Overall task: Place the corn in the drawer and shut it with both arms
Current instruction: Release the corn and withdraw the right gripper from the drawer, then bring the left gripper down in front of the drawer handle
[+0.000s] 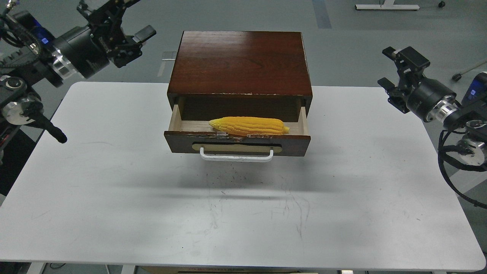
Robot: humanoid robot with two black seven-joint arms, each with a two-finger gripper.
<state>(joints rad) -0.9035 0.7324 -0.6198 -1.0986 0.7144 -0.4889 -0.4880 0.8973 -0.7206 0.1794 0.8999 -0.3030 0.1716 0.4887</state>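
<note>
The yellow corn (249,126) lies lengthwise inside the open drawer (237,142), its tapered end to the left. The drawer is pulled partway out of the dark brown cabinet (240,62); its white bar handle (236,156) faces me. My left gripper (125,28) is open and empty, held high at the cabinet's back left. My right gripper (397,72) is open and empty, off to the right above the table's right edge, well apart from the drawer.
The white table (236,213) carries the cabinet at its far middle. A grey floor lies behind it, with a white stand base (386,6) at the far back right. My arms' thick links sit at the left and right edges.
</note>
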